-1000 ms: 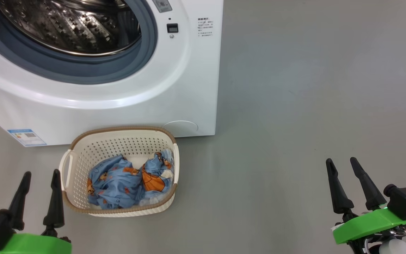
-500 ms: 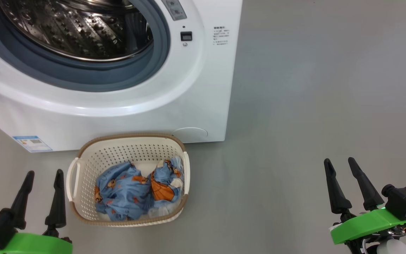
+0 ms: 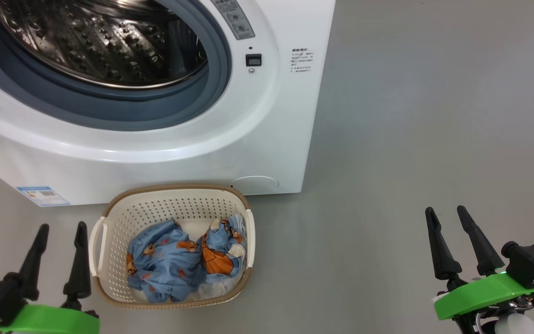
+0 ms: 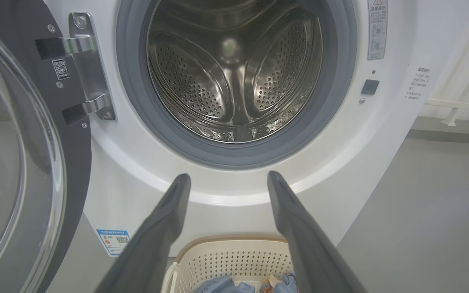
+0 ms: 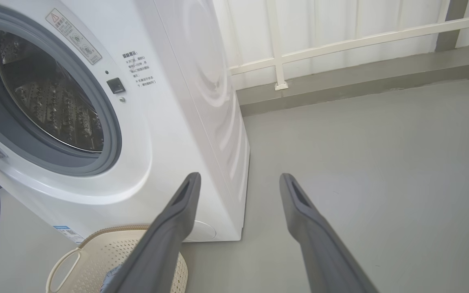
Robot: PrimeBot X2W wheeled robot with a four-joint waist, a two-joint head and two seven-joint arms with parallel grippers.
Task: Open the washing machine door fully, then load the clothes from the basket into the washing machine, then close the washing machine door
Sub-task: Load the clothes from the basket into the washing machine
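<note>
My left tool (image 3: 62, 226) is at the lower left of the head view, forearm low, both dark fingers pointing up toward the washing machine (image 3: 267, 116). Its jaws are released and spread, grasping nothing. It hangs over the grey floor (image 3: 410, 116) just left of the basket (image 3: 174, 188) and does not touch it. In the left wrist view this tool (image 4: 228, 176) aims at the white front panel just below the grey gasket (image 4: 136, 106), with the far rim of the basket between the finger bases. My right tool (image 3: 445, 210) is at the lower right, well apart from the basket, fingers up and tilted slightly left, also released and empty. In its own wrist view it (image 5: 239, 175) points past the machine's lower right corner at bare floor. The door (image 4: 18, 154) is swung open on its hinge (image 4: 88, 69) at the machine's left side, which exposes the steel drum (image 4: 234, 73). The basket stands on the floor directly in front of the machine. The clothes (image 3: 179, 260) lie bundled inside it.
</note>
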